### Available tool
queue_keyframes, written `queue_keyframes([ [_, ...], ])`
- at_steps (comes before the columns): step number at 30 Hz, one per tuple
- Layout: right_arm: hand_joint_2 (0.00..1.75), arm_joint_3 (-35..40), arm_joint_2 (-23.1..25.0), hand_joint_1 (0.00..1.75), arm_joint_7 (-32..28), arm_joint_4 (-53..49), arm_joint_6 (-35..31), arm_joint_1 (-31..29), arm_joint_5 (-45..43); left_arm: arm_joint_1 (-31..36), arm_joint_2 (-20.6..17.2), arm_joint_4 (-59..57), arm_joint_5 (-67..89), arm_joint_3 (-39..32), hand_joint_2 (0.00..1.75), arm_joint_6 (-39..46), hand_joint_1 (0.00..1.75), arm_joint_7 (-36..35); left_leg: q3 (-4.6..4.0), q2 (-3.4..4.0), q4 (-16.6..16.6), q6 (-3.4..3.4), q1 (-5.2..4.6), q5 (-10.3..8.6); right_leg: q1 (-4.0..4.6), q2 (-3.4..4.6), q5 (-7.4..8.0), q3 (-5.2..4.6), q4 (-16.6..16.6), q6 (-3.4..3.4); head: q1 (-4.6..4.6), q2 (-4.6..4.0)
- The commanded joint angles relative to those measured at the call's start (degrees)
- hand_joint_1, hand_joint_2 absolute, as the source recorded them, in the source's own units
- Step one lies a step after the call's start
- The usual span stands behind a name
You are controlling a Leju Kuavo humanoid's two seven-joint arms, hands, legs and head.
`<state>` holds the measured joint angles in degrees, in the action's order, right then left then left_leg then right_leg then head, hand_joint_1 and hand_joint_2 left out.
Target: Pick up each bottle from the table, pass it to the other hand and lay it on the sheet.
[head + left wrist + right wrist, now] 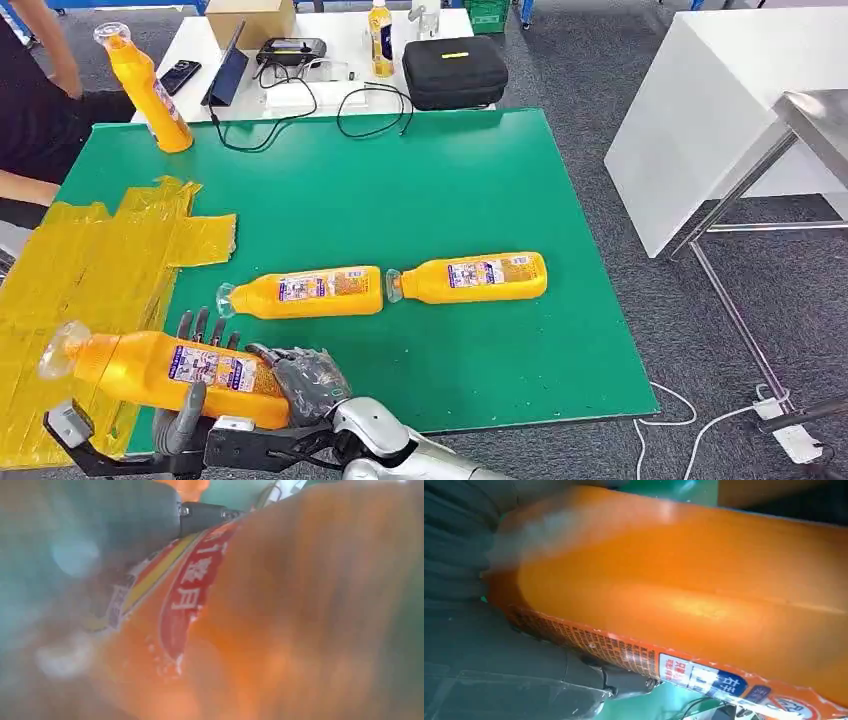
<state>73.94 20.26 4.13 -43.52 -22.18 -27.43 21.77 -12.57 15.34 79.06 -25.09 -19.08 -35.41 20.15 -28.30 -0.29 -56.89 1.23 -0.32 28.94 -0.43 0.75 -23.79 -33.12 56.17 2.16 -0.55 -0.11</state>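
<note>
Right hand grasps bottle (170,372), left still open (mid-handover) | left hand (185,415), right hand (305,385) at table's near-left corner | risk: early release, bottle drops short of sheet (60,290)

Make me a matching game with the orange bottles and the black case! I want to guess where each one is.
Things:
1. held bottle
2. upright bottle
3. two lying bottles
4. black case

Places:
A. white table
B. middle of the green mat, end to end
C. green mat's far left corner
D. in the robot's right hand, over the yellow sheet's edge

Pairs: 1-D, 2-C, 3-B, 4-A
</note>
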Motion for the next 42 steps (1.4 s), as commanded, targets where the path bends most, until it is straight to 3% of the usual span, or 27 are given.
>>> queue_keyframes([
  [1,1.75,4.1,-0.3,1.75,-0.5,1.2,0.9,-1.4,0.1,1.9,-2.8,-1.0,1.6,7.0,1.75,0.0,0.00,1.0,0.12,-0.18,0.1,-0.10,0.06,-0.01,0.06,-0.26,-0.05,0.20,-0.1,-0.05,0.00,0.00],
  [3,1.75,4.2,-0.3,1.75,-0.5,1.1,1.0,-1.2,0.4,2.0,-2.7,-0.9,1.2,6.9,1.75,0.5,0.02,1.6,0.03,-0.13,0.0,-0.05,0.02,-0.02,0.01,-0.16,-0.03,0.08,0.0,-0.03,0.00,0.00],
  [4,1.75,4.2,-0.3,1.75,-0.4,1.0,1.0,-1.1,0.4,2.0,-2.7,-0.7,1.0,6.7,1.75,0.6,1.52,1.7,0.13,-0.16,0.1,-0.10,0.06,0.00,0.06,-0.23,-0.06,0.21,-0.1,-0.05,0.00,0.00],
  [5,1.75,4.3,-0.3,1.75,-0.4,1.0,1.1,-1.1,0.5,1.9,-2.5,-0.4,0.6,6.5,1.75,0.6,1.75,1.8,0.09,-0.15,0.1,-0.08,0.04,-0.01,0.04,-0.21,-0.05,0.15,-0.1,-0.04,0.00,0.00],
  [23,1.75,3.8,-0.3,1.75,0.3,1.8,0.7,-0.8,1.2,1.4,-0.4,3.1,-0.5,2.2,1.75,0.6,1.75,0.9,0.11,-0.16,0.1,-0.08,0.06,-0.01,0.06,-0.23,-0.04,0.19,-0.1,-0.04,0.02,0.00],
  [26,1.75,2.4,-0.3,1.75,0.5,2.8,-1.7,-1.2,2.4,1.7,-0.3,4.4,2.5,1.0,1.75,3.1,1.75,2.3,0.07,-0.16,0.1,-0.06,0.05,-0.01,0.05,-0.21,-0.04,0.14,-0.1,-0.03,0.00,0.00],
  [28,1.75,-0.8,-0.3,0.00,0.4,4.1,-5.8,-2.0,4.0,2.4,-0.9,6.2,10.5,0.3,1.75,8.2,1.75,5.5,0.08,-0.19,0.1,-0.07,0.05,-0.01,0.05,-0.25,-0.05,0.16,-0.1,-0.04,0.00,0.00],
  [29,1.75,-3.3,-0.3,0.00,-1.2,5.0,-4.3,-2.8,4.5,3.4,-1.4,5.9,10.6,0.1,1.75,8.3,1.75,5.3,0.12,-0.22,0.1,-0.11,0.09,-0.02,0.10,-0.30,-0.04,0.23,-0.1,-0.06,0.00,0.00],
  [30,0.00,-7.5,-0.3,0.00,-2.1,5.1,-7.7,-2.3,5.8,3.7,-2.2,6.9,18.4,0.3,1.75,13.8,1.75,7.5,0.02,-0.25,0.0,-0.07,0.06,-0.04,0.06,-0.30,-0.03,0.14,-0.1,-0.04,0.00,0.02],
  [33,0.00,-24.2,-2.7,0.00,-4.1,-0.1,-8.8,0.0,16.9,7.9,-4.9,6.9,39.6,0.2,1.75,32.7,1.75,10.7,-0.05,-0.26,0.0,-0.08,0.06,-0.07,0.06,-0.29,0.00,0.07,0.0,-0.05,0.00,0.00],
  [36,0.00,-37.3,-5.8,0.00,-5.2,-11.1,-3.0,4.2,25.7,13.1,-8.2,3.1,51.4,-1.6,1.75,44.8,1.75,9.3,-0.09,-0.44,0.0,-0.07,0.07,-0.11,0.07,-0.46,0.01,0.08,-0.1,-0.04,0.00,0.00],
  [38,0.00,-41.5,-5.7,0.00,-6.5,-13.0,-0.5,5.3,28.3,14.2,-9.2,1.3,52.3,-3.6,1.75,45.7,1.75,9.4,-0.02,-0.51,0.0,-0.08,0.08,-0.13,0.10,-0.52,0.01,0.16,-0.1,-0.04,0.02,0.00],
  [42,0.00,-41.7,-4.9,0.00,-6.8,-12.7,-0.5,5.8,29.5,13.7,-8.9,1.3,52.4,-3.8,1.75,45.5,1.75,10.0,0.09,-0.32,0.0,-0.06,0.03,-0.08,0.02,-0.29,0.01,0.21,0.0,-0.01,0.02,0.00],
])
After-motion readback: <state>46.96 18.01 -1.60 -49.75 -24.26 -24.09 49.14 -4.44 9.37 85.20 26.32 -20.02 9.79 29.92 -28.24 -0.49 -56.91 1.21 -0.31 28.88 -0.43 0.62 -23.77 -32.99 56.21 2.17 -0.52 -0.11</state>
